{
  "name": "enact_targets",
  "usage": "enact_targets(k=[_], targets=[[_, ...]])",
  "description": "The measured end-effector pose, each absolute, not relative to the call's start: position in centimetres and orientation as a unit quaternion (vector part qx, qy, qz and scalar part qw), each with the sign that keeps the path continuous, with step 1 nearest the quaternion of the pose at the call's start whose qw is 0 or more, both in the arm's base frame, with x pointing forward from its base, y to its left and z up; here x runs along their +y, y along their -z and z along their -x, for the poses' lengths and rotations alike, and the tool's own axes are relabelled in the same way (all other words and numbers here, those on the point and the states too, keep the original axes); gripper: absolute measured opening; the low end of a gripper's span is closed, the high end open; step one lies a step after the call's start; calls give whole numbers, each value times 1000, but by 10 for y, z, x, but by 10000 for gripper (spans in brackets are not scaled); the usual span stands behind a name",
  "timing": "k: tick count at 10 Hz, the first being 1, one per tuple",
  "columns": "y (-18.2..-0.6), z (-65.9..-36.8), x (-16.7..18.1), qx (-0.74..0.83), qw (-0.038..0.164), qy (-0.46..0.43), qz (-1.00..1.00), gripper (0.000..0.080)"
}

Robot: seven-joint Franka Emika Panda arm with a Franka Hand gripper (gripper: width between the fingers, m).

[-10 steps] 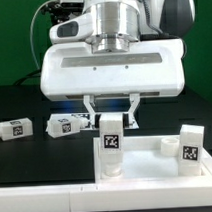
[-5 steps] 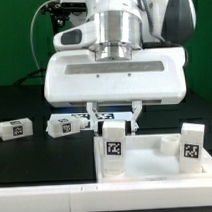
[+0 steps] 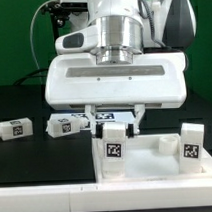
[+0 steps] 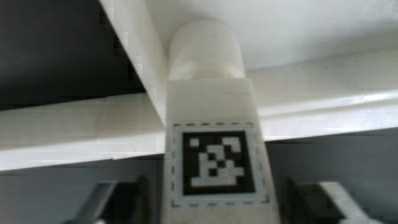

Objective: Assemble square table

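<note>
Two legs look seated and two remain, so the job seems about half done. Across the exterior view, one loose leg (image 3: 15, 129) and a second loose leg (image 3: 63, 124) lie on the black tabletop (image 3: 22, 103), off the top (image 3: 151, 160). The middle leg (image 3: 114, 152) stands upright at the top's near corner, and the right leg (image 3: 191, 145) stands at another. The arm hangs tilted, its end effector (image 3: 115, 118) straddling the middle leg's head, jaws apart and seemingly clear of it.

Hand (image 3: 115, 121) just over upright leg (image 3: 114, 150) at table top (image 3: 147, 165) corner.
</note>
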State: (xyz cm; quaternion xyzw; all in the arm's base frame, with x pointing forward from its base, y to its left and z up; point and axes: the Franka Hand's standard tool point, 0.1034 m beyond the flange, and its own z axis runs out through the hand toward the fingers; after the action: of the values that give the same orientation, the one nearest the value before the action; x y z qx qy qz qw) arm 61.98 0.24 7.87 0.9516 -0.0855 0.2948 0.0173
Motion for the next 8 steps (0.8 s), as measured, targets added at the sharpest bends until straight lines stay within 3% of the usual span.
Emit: enact_targets(k=[1,2,3,5,6,8], targets=[[-77,-620,5,-86,11,-276,-957,468],[-86,-627,7,-87,1,-261,-961,613],[-94,-636,6,-89,-4,-254,-963,638],[-95,-645,3,-95,-33,-157,-982,647],[-95,-648,-3,-98,-35,-142,-984,647],[-85,-633,-2,-115,-57,-50,-991,649]])
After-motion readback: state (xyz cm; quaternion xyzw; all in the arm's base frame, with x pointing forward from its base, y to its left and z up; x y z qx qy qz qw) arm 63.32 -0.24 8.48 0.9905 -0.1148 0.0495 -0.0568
